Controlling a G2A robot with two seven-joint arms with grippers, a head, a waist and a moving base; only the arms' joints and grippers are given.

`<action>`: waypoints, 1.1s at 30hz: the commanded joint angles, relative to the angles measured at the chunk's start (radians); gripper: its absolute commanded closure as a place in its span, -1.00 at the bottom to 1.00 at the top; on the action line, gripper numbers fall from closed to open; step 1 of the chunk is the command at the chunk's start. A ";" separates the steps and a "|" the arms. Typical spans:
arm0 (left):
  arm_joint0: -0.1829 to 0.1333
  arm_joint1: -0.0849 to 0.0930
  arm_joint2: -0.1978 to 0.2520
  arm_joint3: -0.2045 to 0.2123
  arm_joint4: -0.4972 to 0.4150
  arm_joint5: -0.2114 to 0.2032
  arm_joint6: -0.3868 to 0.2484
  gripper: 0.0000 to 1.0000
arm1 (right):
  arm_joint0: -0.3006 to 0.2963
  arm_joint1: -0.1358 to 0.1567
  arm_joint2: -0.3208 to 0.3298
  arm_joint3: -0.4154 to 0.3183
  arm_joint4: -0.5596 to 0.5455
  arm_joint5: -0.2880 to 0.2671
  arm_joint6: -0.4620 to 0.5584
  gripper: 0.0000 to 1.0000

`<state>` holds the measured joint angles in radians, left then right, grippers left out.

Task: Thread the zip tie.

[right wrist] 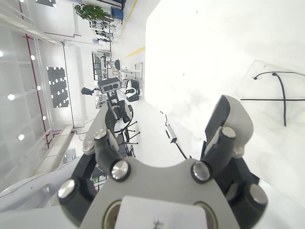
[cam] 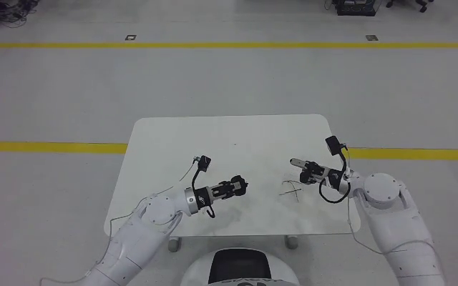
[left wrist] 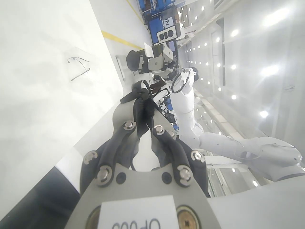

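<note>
Zip ties (cam: 291,189) — open tabletop (cam: 236,143) beyond

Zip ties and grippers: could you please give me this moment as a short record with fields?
zip ties: black, crossed over one another, lying on a clear sheet on the table
left gripper: shut, above the table, apart from the ties
right gripper: open, nothing between its fingers, near the ties
threading: not yet begun

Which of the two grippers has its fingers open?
The right gripper: its fingers stand wide apart, with nothing between them. The left gripper has its fingers pressed together.
</note>
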<state>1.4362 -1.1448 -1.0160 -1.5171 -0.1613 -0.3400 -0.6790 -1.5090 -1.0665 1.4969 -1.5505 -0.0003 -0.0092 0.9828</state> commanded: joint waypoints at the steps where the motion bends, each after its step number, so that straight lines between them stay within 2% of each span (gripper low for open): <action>1: 0.000 0.000 0.000 0.000 0.000 0.000 0.000 1.00 | 0.000 0.000 0.000 0.000 0.000 0.000 0.000 -1.00; 7: 0.000 0.000 0.000 0.000 0.000 0.000 0.000 1.00 | -0.002 0.000 -0.001 0.000 -0.009 0.005 -0.021 -1.00; 11: 0.000 0.000 0.000 0.000 0.000 0.000 0.000 1.00 | 0.026 0.003 -0.032 -0.041 -0.120 0.148 -0.054 -1.00; 13: 0.000 0.000 0.000 0.000 0.000 0.000 0.000 1.00 | 0.057 0.006 -0.065 -0.055 -0.202 0.236 -0.027 -1.00; 16: 0.000 0.000 0.000 0.000 0.000 0.000 0.000 1.00 | 0.107 0.006 -0.123 -0.043 -0.275 0.332 0.020 -1.00; 17: 0.000 0.000 0.000 0.000 0.000 0.000 0.000 1.00 | 0.123 0.004 -0.141 -0.030 -0.289 0.349 0.027 -1.00; 19: 0.000 0.000 0.000 0.000 0.000 0.000 0.000 1.00 | 0.162 -0.001 -0.185 0.024 -0.338 0.349 0.034 -1.00; 24: 0.000 0.000 0.000 0.000 0.000 0.000 0.000 1.00 | 0.233 -0.023 -0.251 0.137 -0.368 0.349 0.042 -1.00; 26: 0.000 0.000 0.000 0.000 0.000 0.000 0.000 1.00 | 0.257 -0.033 -0.285 0.187 -0.438 0.349 0.028 -1.00; 28: 0.000 0.000 0.000 0.000 0.000 0.000 0.000 1.00 | 0.279 -0.045 -0.305 0.202 -0.418 0.349 0.054 -1.00; 33: 0.000 0.000 0.000 0.000 0.000 0.000 0.000 1.00 | 0.279 -0.045 -0.305 0.202 -0.418 0.349 0.054 -1.00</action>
<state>1.4362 -1.1448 -1.0160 -1.5171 -0.1613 -0.3400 -0.6790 -1.2301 -1.1120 1.1919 -1.3480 -0.4171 0.3400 1.0372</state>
